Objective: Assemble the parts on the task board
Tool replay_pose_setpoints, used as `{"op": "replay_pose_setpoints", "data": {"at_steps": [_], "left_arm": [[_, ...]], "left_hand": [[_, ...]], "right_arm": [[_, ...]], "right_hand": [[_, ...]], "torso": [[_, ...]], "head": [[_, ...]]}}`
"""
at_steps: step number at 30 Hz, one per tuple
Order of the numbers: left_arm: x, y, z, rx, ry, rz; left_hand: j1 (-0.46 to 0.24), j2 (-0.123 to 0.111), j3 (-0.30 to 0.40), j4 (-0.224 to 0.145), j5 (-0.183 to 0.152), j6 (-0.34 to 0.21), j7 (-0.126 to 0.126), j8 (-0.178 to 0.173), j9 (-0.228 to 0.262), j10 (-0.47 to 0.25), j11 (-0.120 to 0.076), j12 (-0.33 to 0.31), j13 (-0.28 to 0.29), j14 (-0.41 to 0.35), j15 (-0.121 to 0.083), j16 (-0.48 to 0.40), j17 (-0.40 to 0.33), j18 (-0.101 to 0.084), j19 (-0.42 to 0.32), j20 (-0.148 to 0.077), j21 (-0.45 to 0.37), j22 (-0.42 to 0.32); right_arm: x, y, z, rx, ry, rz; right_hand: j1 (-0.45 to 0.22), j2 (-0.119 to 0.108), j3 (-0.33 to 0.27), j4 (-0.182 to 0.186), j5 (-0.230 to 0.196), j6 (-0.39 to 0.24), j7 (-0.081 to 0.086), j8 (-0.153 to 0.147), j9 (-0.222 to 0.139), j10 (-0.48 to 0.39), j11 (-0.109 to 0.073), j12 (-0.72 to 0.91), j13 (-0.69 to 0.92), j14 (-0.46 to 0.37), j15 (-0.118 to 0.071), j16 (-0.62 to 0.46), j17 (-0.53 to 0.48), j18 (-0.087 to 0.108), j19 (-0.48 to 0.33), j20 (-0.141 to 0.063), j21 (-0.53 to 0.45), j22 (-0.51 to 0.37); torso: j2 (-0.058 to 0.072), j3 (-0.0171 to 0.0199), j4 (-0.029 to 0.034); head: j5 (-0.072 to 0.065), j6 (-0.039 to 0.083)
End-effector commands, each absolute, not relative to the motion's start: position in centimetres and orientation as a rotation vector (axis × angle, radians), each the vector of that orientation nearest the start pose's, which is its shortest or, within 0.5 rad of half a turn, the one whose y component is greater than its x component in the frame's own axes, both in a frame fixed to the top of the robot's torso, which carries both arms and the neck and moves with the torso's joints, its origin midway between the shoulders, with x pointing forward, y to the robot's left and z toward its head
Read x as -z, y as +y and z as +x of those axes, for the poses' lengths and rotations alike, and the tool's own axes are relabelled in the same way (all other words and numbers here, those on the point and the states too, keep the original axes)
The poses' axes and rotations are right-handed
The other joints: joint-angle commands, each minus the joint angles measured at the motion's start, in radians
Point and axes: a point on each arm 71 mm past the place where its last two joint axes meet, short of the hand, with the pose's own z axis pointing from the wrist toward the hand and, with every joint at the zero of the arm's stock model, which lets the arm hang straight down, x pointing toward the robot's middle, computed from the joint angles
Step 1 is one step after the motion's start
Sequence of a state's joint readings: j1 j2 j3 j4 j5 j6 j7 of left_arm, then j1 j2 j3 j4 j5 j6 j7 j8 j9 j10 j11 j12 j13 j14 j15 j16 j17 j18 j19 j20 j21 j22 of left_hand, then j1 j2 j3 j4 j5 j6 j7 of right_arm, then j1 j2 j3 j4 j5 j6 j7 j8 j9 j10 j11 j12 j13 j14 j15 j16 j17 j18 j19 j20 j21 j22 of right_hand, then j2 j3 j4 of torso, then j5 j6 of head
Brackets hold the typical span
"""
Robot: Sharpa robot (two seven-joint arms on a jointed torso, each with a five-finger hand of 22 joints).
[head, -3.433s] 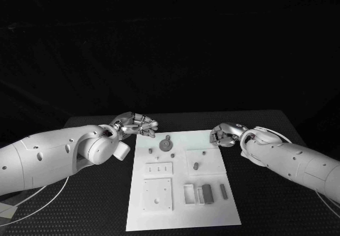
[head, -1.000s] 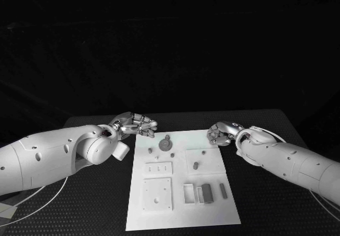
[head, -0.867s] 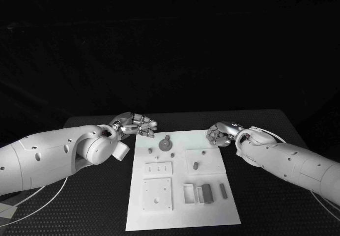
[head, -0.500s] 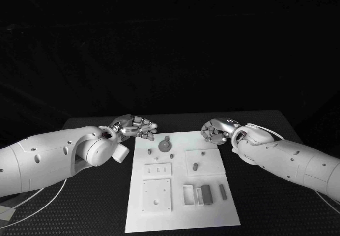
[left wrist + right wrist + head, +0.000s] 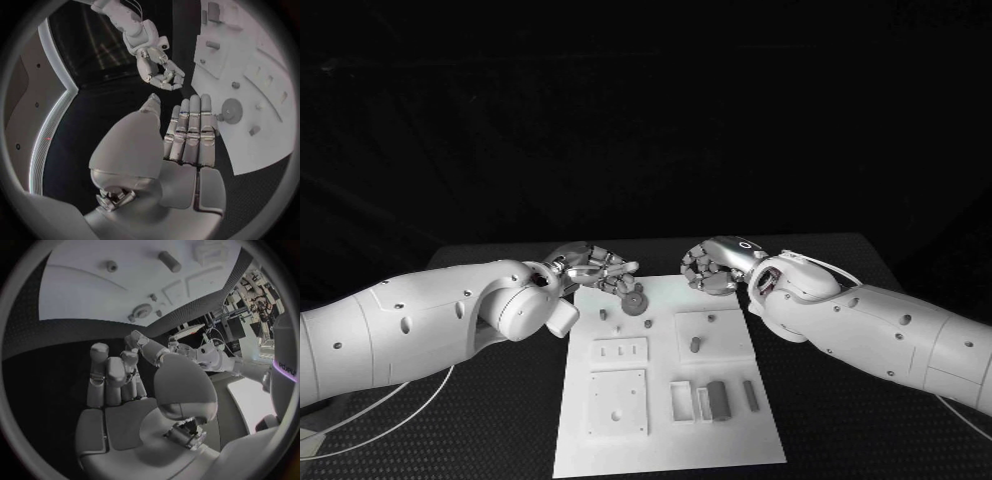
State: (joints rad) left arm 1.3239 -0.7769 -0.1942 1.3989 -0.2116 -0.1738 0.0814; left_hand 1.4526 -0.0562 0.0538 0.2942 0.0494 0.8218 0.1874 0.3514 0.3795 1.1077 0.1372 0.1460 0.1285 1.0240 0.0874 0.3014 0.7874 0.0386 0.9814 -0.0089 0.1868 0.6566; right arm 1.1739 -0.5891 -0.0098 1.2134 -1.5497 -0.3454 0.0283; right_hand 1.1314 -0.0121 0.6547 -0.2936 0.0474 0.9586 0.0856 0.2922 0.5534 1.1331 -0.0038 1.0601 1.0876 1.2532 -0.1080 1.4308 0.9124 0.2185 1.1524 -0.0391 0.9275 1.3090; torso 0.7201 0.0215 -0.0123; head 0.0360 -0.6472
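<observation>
Both my robot hands are empty, the left robot hand (image 5: 596, 268) spread open and the right robot hand (image 5: 711, 268) curled loosely, at the far end of the board (image 5: 661, 440) on the counter (image 5: 862, 420), where the parts (image 5: 718, 397) lie loose, assembly seemingly barely begun.

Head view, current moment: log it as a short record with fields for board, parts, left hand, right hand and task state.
board: white task board lying flat on the black table
parts: small grey pieces on the board, including a round part near its far end and an upright block near the front
left hand: left hand at the board's far left corner, fingers apart, holding nothing
right hand: right hand at the board's far edge, fingers curled, nothing seen in it
task state: no part gripped yet
</observation>
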Motion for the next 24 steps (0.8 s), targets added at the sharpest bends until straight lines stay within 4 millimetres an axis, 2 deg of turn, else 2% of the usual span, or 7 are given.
{"op": "replay_pose_setpoints", "data": {"at_steps": [1, 7, 14, 17, 19, 21, 24], "left_arm": [[20.3, 20.0, 50.8, 1.226, 1.886, -0.934], [21.3, 18.5, 50.0, 1.242, 1.923, -0.990], [21.9, 17.8, 49.6, 1.252, 1.946, -1.001], [22.0, 17.6, 49.4, 1.262, 1.955, -1.007], [22.1, 17.5, 49.3, 1.272, 1.965, -1.015], [22.1, 17.4, 49.1, 1.278, 1.965, -1.021], [22.1, 17.3, 49.0, 1.287, 1.962, -1.028]], "left_hand": [[-0.011, -0.002, 0.007, -0.002, 0.000, 0.001, 0.000, 0.002, 0.000, 0.005, -0.001, 0.002, 0.001, 0.007, 0.000, 0.003, 0.002, 0.006, 0.002, -0.002, 0.004, 0.002], [-0.020, 0.001, 0.013, -0.002, 0.000, 0.010, -0.003, 0.005, 0.000, -0.001, 0.002, -0.003, 0.001, 0.000, 0.003, -0.003, 0.007, 0.003, -0.005, -0.001, 0.000, 0.003], [-0.032, 0.000, 0.014, -0.001, 0.000, 0.015, -0.005, 0.005, 0.000, -0.003, 0.003, -0.005, 0.002, -0.004, 0.004, -0.006, 0.011, 0.002, -0.009, 0.000, -0.002, 0.006], [-0.041, -0.002, 0.013, -0.001, 0.000, 0.016, -0.008, 0.005, 0.000, -0.005, 0.004, -0.007, 0.002, -0.006, 0.005, -0.008, 0.014, 0.002, -0.011, 0.001, -0.003, 0.007], [-0.046, -0.002, 0.014, -0.001, 0.000, 0.017, -0.009, 0.005, 0.000, -0.005, 0.004, -0.007, 0.003, -0.005, 0.005, -0.008, 0.016, 0.002, -0.011, 0.001, -0.003, 0.008], [-0.049, -0.004, 0.017, -0.002, 0.000, 0.020, -0.010, 0.004, 0.000, 0.018, -0.006, 0.006, 0.013, 0.015, -0.003, 0.007, 0.032, 0.005, -0.002, -0.004, 0.004, 0.014], [-0.051, -0.005, 0.020, -0.002, 0.000, 0.021, -0.010, 0.002, -0.001, 0.023, -0.010, 0.011, 0.022, 0.021, -0.009, 0.018, 0.052, 0.004, 0.005, -0.009, 0.010, 0.022]], "right_arm": [[19.8, -14.2, 52.6, -0.638, 1.581, -0.262], [19.2, -12.1, 51.3, -0.686, 1.571, -0.258], [18.9, -10.4, 50.4, -0.724, 1.575, -0.264], [18.9, -9.9, 50.3, -0.731, 1.580, -0.266], [18.9, -9.7, 50.3, -0.735, 1.582, -0.267], [18.9, -9.5, 50.2, -0.739, 1.585, -0.267], [19.0, -9.3, 50.2, -0.743, 1.587, -0.271]], "right_hand": [[-0.002, -0.006, 0.005, 0.001, 0.003, 0.028, 0.019, 0.014, 0.014, 0.006, -0.004, -0.006, -0.001, 0.000, -0.005, 0.001, 0.000, 0.043, 0.004, -0.003, 0.003, 0.018], [-0.002, -0.007, 0.006, 0.001, 0.003, 0.028, 0.019, 0.014, 0.014, 0.007, -0.004, -0.007, -0.002, 0.000, -0.006, 0.000, 0.000, 0.043, 0.004, -0.003, 0.003, 0.018], [-0.003, -0.008, 0.007, 0.001, 0.003, 0.030, 0.018, 0.014, 0.014, 0.008, -0.004, -0.008, -0.003, 0.001, -0.006, -0.001, -0.001, 0.043, 0.005, -0.003, 0.003, 0.017], [-0.003, -0.008, 0.007, 0.001, 0.003, 0.030, 0.018, 0.014, 0.014, 0.008, -0.005, -0.008, -0.003, 0.002, -0.006, -0.001, -0.001, 0.043, 0.006, -0.003, 0.003, 0.017], [-0.003, -0.009, 0.007, 0.001, 0.003, 0.030, 0.018, 0.014, 0.014, 0.009, -0.005, -0.008, -0.004, 0.002, -0.006, -0.002, -0.001, 0.043, 0.006, -0.003, 0.003, 0.017], [-0.003, -0.009, 0.007, 0.001, 0.003, 0.030, 0.018, 0.014, 0.014, 0.009, -0.005, -0.009, -0.004, 0.002, -0.007, -0.002, -0.002, 0.043, 0.006, -0.003, 0.003, 0.017], [-0.003, -0.009, 0.007, 0.001, 0.003, 0.030, 0.018, 0.014, 0.014, 0.009, -0.005, -0.009, -0.004, 0.002, -0.007, -0.002, -0.002, 0.043, 0.006, -0.003, 0.002, 0.017]], "torso": [[-0.015, -0.0059, -0.0057], [-0.031, -0.0099, -0.0081], [-0.043, -0.0119, -0.0093], [-0.046, -0.0132, -0.0103], [-0.046, -0.0130, -0.0115], [-0.046, -0.0128, -0.0128], [-0.044, -0.0124, -0.0131]], "head": [[0.005, -0.001], [0.017, -0.008], [0.029, -0.014], [0.032, -0.015], [0.040, -0.015], [0.044, -0.016], [0.043, -0.015]]}}
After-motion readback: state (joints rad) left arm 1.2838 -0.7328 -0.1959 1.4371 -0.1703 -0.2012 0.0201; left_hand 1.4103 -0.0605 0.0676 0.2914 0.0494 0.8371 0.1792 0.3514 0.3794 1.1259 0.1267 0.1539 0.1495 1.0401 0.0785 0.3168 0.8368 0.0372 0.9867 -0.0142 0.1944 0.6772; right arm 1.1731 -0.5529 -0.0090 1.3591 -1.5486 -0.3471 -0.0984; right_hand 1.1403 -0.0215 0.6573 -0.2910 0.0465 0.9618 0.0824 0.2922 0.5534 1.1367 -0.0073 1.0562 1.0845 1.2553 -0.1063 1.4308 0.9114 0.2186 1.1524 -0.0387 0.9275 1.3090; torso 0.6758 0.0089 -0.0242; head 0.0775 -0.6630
